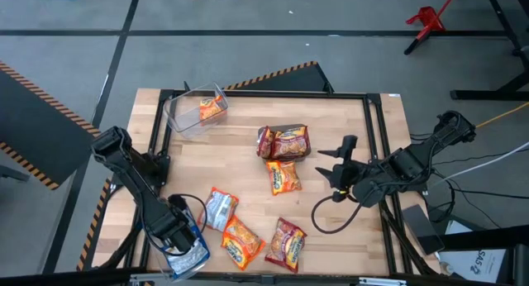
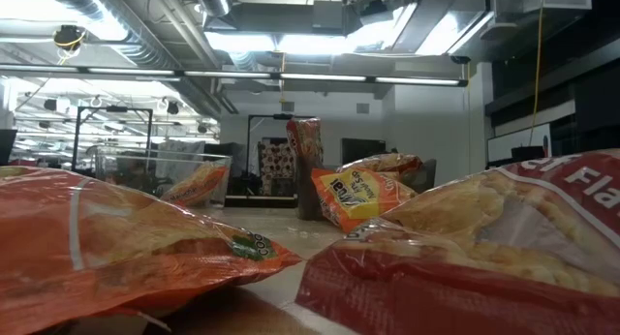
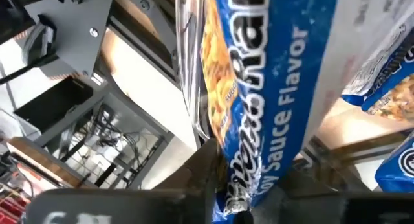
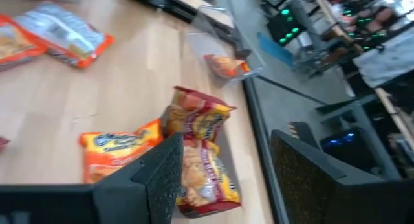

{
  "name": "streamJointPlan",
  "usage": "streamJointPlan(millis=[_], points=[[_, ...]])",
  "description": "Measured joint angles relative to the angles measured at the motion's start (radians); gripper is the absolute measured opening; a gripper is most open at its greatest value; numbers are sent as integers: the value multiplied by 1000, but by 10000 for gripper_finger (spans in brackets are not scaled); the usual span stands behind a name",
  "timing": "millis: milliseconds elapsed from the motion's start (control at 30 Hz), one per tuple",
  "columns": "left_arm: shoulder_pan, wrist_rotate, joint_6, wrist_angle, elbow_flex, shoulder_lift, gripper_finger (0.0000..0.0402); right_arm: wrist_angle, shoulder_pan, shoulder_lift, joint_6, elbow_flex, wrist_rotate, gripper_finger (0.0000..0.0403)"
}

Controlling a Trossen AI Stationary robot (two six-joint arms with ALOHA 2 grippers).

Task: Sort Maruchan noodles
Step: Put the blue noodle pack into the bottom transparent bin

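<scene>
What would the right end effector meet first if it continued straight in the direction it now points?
Probably the red noodle packets: the right wrist view shows them directly beyond the open right end effector, with an orange packet just beside that line. Depth is unclear, so this is a judgement.

In the high view the left claw (image 1: 183,240) is in view at the lower left, over the blue packet. The blue packet (image 3: 272,88) overruns the left wrist view. Two packets (image 2: 116,238) block the low view.
</scene>
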Motion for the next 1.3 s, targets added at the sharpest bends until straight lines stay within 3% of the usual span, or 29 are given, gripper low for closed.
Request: streamJointPlan(millis=[267,467,667,833,1067,1167,1300], points=[[8,1,-21,83,0,0,130,-2,0,0,0,0,-63,218],[23,33,-24,253,47,-1,147,-2,0,0,0,0,-80,218],[27,-24,-31,275,148,-1,147,-2,0,0,0,0,-80,218],[26,-135,-32,279,235,-1,145,-3,0,0,8,0,-80,218],[17,-324,-127,66,323,-1,134,-9,0,0,25,0,-80,218],[12,-330,-187,-45,321,-1,124,-9,0,0,32,0,-81,218],[2,-338,-186,-20,279,-1,97,-10,0,0,55,0,-82,218]])
